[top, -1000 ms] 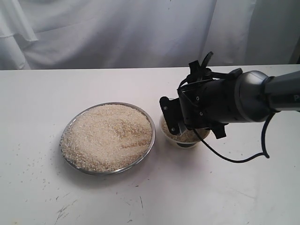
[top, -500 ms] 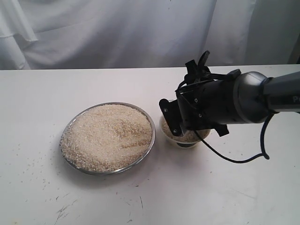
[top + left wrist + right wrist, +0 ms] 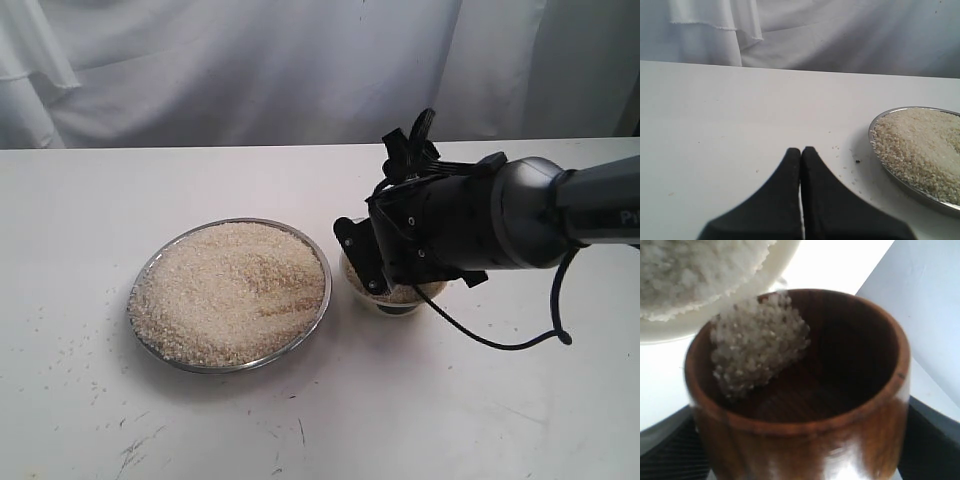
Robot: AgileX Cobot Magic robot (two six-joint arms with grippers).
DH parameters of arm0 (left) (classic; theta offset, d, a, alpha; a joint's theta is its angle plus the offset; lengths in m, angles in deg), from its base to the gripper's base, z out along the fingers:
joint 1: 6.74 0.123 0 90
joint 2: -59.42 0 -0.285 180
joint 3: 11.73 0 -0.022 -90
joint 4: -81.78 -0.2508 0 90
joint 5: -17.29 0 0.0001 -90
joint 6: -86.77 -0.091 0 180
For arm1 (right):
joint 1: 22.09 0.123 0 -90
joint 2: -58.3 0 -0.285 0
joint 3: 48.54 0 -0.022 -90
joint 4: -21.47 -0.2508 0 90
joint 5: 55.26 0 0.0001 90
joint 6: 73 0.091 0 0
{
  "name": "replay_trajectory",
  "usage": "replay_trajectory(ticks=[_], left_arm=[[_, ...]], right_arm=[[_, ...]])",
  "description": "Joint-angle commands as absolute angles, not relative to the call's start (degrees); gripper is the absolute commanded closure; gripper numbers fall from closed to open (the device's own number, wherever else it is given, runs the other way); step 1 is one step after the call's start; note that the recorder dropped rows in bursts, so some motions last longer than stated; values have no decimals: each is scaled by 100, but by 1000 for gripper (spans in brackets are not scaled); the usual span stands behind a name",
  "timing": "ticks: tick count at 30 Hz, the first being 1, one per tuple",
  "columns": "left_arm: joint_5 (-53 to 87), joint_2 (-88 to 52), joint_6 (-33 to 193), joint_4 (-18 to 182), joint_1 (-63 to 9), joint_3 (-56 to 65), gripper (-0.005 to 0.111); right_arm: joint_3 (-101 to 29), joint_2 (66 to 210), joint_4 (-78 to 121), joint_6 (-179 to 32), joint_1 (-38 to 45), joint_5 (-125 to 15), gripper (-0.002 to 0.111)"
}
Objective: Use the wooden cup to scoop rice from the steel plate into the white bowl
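The steel plate (image 3: 222,368) lies left of centre, heaped with rice (image 3: 230,290). Just right of it stands the white bowl (image 3: 398,301), holding rice and half covered by my right gripper (image 3: 372,262), which hangs over it. That gripper is shut on the wooden cup (image 3: 805,440), its dark fingers (image 3: 932,440) on either side. The cup is tipped toward the bowl's rim (image 3: 685,327), and a clump of rice (image 3: 757,352) lies at its lip. My left gripper (image 3: 801,150) is shut and empty, well above the bare table beside the plate (image 3: 912,190). It does not show in the exterior view.
A white cloth backdrop (image 3: 300,70) hangs behind the white table (image 3: 450,420). Stray grains lie on the table in front of the plate (image 3: 130,445). A black cable (image 3: 500,340) loops down from the right arm to the table right of the bowl.
My right gripper has shifted slightly left and rolled further over the bowl with the cup. Plate and bowl have not moved.
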State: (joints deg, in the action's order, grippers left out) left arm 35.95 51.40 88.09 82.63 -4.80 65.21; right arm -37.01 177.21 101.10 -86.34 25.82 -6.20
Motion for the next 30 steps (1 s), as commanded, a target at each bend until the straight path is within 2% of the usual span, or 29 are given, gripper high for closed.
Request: replay_trajectory(ticks=[1, 30], left_arm=[[3555, 5163, 8812, 8269, -470, 6549, 107], [3555, 5163, 8812, 8269, -470, 6549, 107]], right_arm=[[-3686, 17681, 10334, -8693, 2582, -541, 108], [-3686, 17681, 10963, -9094, 2755, -154, 108]])
